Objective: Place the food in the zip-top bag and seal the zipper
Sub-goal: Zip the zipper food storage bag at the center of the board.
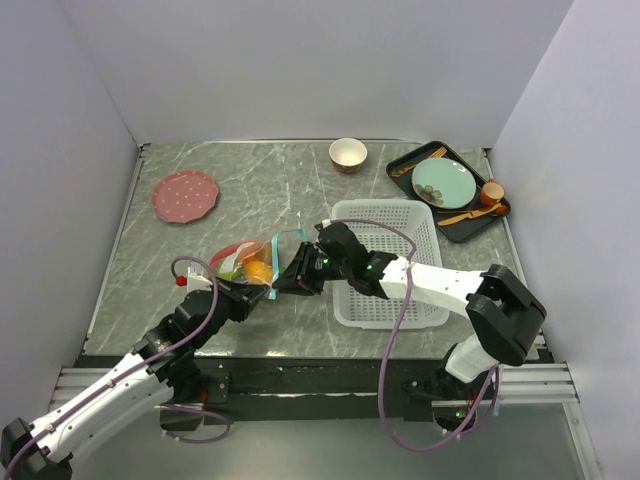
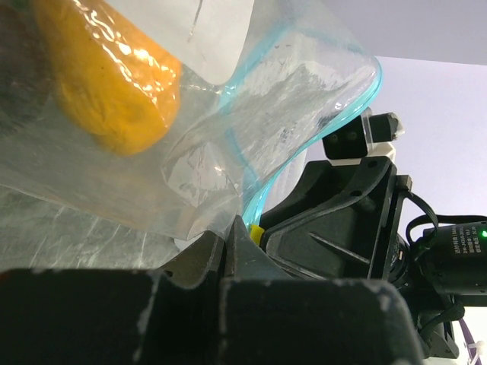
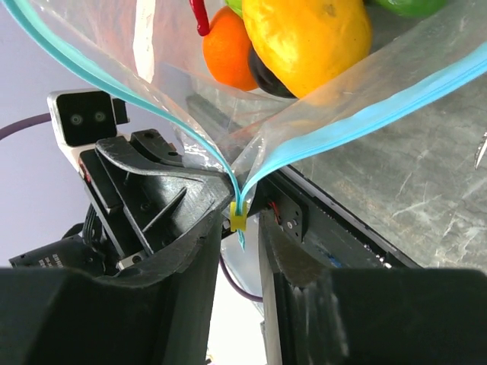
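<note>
The zip-top bag (image 1: 243,256) lies left of centre, its mouth open. In the right wrist view it holds an orange (image 3: 228,49), the yellow fruit (image 3: 308,42), the dark round fruit (image 3: 266,76), the red chili (image 3: 199,19) and a green piece (image 3: 403,6). The teal zipper (image 3: 365,114) runs down to a small yellow slider (image 3: 238,217) at the bag's corner. My left gripper (image 2: 227,243) is shut on the bag's edge beside the slider (image 2: 256,232). My right gripper (image 3: 242,228) is open, its fingers either side of the slider. Both grippers meet at the bag's near right corner (image 1: 275,285).
A white mesh basket (image 1: 436,300) stands right of the bag, under my right arm. A pink plate (image 1: 185,195) lies at the back left, a small bowl (image 1: 347,153) at the back centre. A black tray (image 1: 403,160) with a teal plate, wooden spoons and a cup sits at the back right.
</note>
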Controlling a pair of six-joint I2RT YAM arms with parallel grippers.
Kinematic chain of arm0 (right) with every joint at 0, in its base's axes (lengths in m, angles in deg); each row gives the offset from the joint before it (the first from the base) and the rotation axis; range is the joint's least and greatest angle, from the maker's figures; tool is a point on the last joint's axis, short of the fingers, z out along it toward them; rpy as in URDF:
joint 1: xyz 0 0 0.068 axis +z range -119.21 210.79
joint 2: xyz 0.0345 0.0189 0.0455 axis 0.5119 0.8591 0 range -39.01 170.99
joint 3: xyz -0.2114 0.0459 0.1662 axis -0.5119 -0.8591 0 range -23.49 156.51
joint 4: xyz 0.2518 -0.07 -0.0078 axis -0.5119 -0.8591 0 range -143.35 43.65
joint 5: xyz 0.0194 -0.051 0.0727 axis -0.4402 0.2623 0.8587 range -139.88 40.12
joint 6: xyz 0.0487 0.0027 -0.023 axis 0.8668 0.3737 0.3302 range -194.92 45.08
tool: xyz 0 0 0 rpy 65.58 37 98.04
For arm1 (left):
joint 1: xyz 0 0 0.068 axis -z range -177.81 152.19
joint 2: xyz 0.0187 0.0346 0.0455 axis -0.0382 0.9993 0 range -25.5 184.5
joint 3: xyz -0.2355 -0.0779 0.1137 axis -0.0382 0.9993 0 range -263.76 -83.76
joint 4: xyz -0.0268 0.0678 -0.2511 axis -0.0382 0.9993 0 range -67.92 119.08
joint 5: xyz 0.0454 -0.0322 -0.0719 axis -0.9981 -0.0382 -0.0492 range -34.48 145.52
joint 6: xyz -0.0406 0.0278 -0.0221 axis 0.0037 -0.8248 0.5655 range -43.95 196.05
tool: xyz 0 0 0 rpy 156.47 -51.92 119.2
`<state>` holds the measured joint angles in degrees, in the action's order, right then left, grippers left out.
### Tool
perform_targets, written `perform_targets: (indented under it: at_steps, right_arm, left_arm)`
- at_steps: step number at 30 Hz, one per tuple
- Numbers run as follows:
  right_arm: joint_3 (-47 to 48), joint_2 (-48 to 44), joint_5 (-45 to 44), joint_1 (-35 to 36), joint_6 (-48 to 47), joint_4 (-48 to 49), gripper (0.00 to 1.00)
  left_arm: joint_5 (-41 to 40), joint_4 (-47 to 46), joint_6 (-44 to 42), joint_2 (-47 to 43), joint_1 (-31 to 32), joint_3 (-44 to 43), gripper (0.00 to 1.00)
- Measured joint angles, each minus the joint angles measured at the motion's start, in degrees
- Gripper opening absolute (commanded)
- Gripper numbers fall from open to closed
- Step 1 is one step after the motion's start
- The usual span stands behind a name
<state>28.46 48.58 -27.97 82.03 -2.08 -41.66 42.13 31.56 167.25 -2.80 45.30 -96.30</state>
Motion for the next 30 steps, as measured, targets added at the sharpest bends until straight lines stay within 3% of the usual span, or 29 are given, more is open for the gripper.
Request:
perform_targets:
  at_steps: [10, 21, 22, 23, 26, 30]
  right_arm:
    - [0.7, 0.3, 0.3, 0.0, -0.5, 0.1, 0.27]
    - [1.6, 1.4, 0.6, 0.0, -1.1, -0.2, 0.00]
    - [1.6, 1.4, 0.6, 0.0, -1.1, -0.2, 0.00]
    - [1.6, 1.4, 0.6, 0.0, -1.1, -0.2, 0.00]
    - [1.6, 1.4, 0.6, 0.0, -0.4, 0.1, 0.00]
    - [-0.1, 1.4, 0.2, 0.0, 2.1, 3.6, 0.00]
  left_arm:
    - [0.0, 0.0, 0.0, 0.0, 0.0, 0.0, 0.01]
    - [0.0, 0.0, 0.0, 0.0, 0.0, 0.0, 0.01]
    - [0.0, 0.0, 0.0, 0.0, 0.0, 0.0, 0.05]
    - [0.0, 0.0, 0.0, 0.0, 0.0, 0.0, 0.16]
    - [0.0, -0.1, -0.1, 0.0, 0.0, 0.0, 0.28]
    - [0.0, -0.5, 0.0, 0.0, 0.0, 0.1, 0.36]
